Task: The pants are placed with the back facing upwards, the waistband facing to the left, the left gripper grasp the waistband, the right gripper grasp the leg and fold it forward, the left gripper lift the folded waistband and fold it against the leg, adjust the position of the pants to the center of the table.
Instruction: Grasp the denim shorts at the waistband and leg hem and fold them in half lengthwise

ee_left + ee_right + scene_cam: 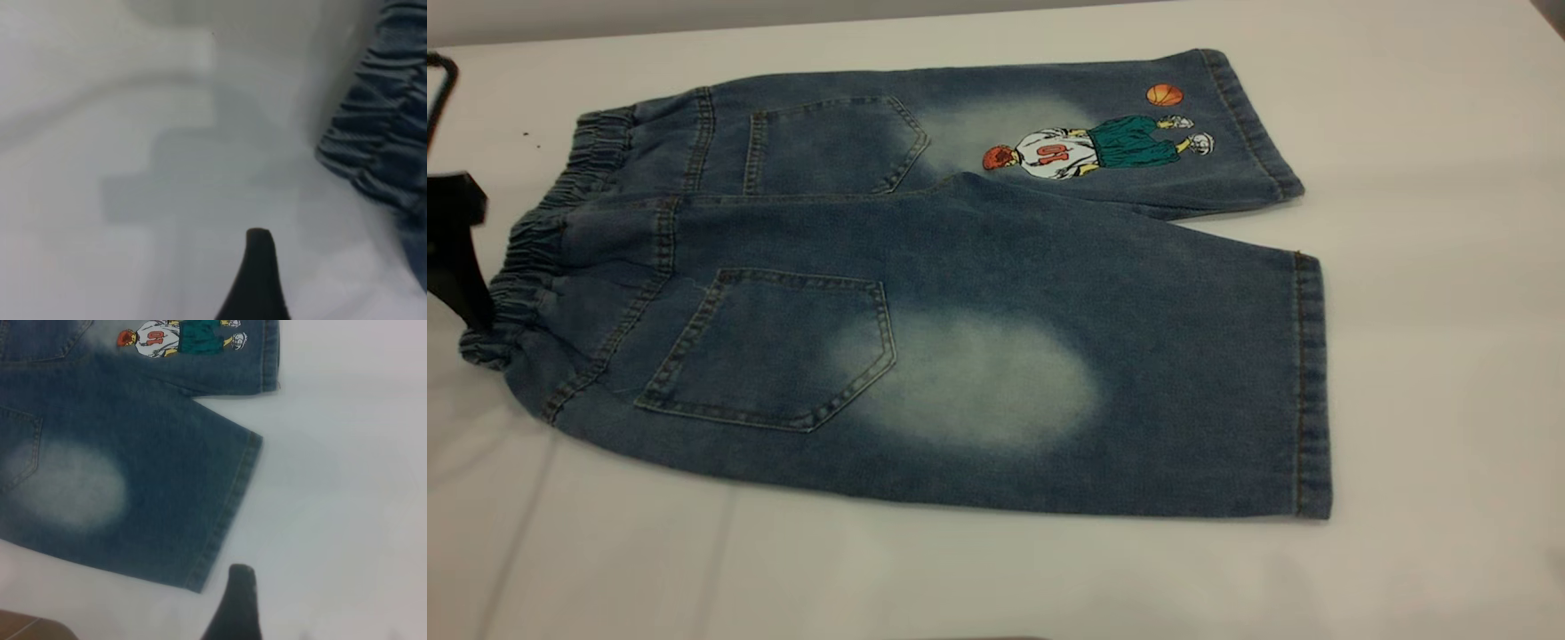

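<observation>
A: Item one: short blue washed-denim pants [925, 302] with two patch pockets and pale faded patches, spread flat and unfolded, back side up, on the plain white-grey surface [1432, 267]; position?

B: Gathered dark blue elastic waistband [525, 258] toward the left of the exterior view; plain leg with the pale oval patch [1067, 391] nearer the camera; the other leg, with its cartoon basketball-player print [1089, 147], farther off; both hems to the right.

A: Item two: left gripper [454, 249]?

B: Black, at the left edge of the exterior view, just beside the waistband's end, touching or not I cannot tell; one finger shows in its wrist view; jaws open or closed, cannot tell.

A: Item three: right gripper [233, 607]?

B: Near the corner of the plain leg's hem [223, 520], not on it; one dark finger visible; jaw state likewise cannot tell.

A: Step in hand?

B: By my reading, the approach to the first grasps; nothing folded yet; next, the left closes on the ruffled band, the right on the hem edge, each pinching the denim off the surface before lifting.
</observation>
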You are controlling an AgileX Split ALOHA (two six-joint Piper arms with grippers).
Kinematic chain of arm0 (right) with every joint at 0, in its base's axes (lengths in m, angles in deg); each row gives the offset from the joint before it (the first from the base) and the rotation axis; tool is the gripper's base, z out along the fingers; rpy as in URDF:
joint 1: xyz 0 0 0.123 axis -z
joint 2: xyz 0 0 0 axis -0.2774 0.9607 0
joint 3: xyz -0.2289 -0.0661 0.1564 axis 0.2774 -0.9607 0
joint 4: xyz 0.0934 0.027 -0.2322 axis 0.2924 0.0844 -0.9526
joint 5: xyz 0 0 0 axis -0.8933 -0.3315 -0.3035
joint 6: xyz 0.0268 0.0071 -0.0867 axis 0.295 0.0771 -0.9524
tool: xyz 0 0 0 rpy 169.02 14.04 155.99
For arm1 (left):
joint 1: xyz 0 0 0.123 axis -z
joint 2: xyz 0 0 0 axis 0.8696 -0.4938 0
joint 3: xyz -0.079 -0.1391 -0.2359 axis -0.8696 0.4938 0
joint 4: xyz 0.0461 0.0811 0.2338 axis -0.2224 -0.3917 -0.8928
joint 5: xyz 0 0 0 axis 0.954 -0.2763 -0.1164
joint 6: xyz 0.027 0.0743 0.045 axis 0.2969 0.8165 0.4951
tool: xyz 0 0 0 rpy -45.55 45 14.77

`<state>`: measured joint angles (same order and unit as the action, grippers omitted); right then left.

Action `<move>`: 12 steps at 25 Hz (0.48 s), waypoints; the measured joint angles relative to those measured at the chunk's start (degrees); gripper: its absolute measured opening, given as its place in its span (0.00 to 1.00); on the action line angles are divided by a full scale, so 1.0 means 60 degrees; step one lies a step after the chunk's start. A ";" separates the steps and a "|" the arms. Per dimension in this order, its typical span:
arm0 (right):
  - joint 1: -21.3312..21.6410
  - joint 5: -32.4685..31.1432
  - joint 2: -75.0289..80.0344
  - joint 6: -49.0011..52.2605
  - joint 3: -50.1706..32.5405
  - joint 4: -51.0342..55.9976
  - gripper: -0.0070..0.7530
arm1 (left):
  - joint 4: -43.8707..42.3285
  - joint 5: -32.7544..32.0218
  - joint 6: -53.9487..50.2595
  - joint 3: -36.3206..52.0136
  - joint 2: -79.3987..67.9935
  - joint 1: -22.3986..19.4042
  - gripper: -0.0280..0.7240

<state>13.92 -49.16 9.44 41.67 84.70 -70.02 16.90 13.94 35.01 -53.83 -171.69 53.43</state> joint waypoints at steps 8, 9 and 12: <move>0.0000 0.0009 0.0000 0.0000 0.0000 0.0000 0.79 | 0.0000 0.1129 0.0000 -0.0020 -0.0955 0.0000 0.79; 0.0000 0.0009 0.0000 0.0000 0.0000 0.0000 0.79 | 0.0000 0.1202 0.0000 -0.0020 -0.1021 0.0000 0.79; 0.0000 0.0009 0.0000 0.0000 0.0000 0.0000 0.79 | 0.0000 0.1403 0.0000 -0.0038 -0.1216 0.0000 0.79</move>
<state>13.92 -49.11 9.44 41.67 84.70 -70.02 16.90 22.36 35.01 -54.05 -178.99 53.43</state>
